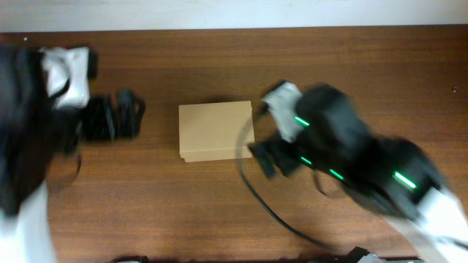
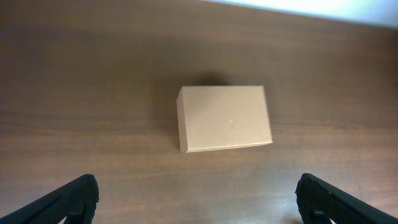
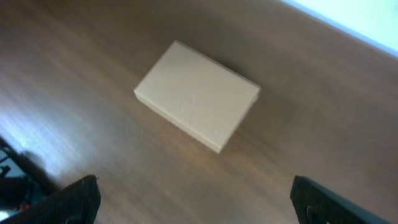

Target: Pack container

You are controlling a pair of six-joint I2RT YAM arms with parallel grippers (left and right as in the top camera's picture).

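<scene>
The container [image 1: 216, 130] is a tan cardboard box with its lid shut, lying mid-table. It also shows in the left wrist view [image 2: 224, 118] and in the right wrist view [image 3: 196, 102]. My left gripper [image 1: 128, 115] is to the left of the box, apart from it; its fingers [image 2: 198, 205] are wide open and empty. My right gripper [image 1: 262, 155] is just off the box's right side; its fingers [image 3: 196, 202] are wide open and empty. Both arms look blurred in the overhead view.
A black cable [image 1: 257, 196] runs from the right arm toward the table's front edge. The wooden table [image 1: 183, 204] ends at a white wall [image 1: 219, 13] at the back. A dark object [image 3: 11, 177] sits at the left edge of the right wrist view.
</scene>
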